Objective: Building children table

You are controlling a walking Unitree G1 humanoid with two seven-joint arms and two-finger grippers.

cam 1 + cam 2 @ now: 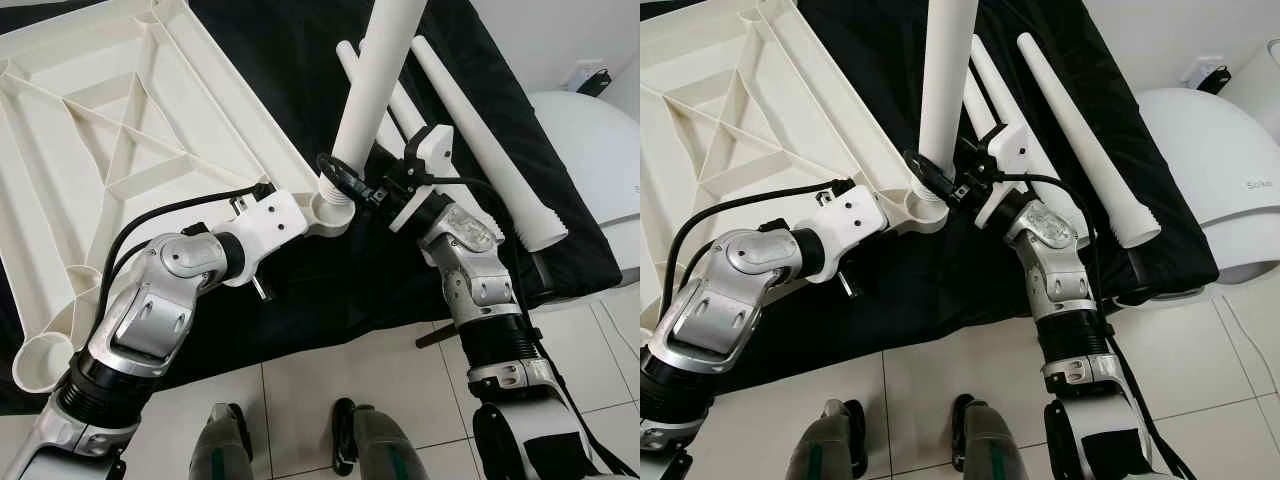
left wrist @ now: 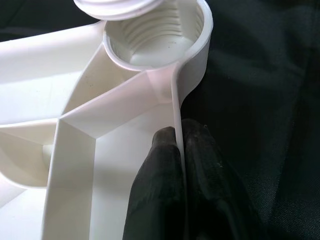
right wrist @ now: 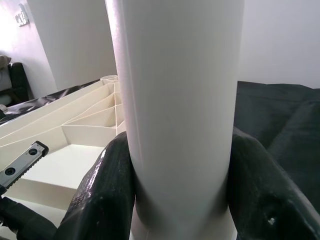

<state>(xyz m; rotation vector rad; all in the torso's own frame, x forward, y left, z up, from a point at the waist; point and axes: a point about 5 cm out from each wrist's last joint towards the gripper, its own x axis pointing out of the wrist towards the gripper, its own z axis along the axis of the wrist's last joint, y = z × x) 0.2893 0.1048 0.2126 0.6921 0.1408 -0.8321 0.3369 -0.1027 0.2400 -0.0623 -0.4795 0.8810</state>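
Head stereo pair downward onto shared tabletop; wrist cameras close along each end effector's fingers.

A black cloth covers the surface ahead above a floor of pale square tiles with dark grout lines, while a white wall carrying a socket rises at the right behind a rounded white appliance.

White tiled floor; black cloth over it, inverted tabletop, loose legs
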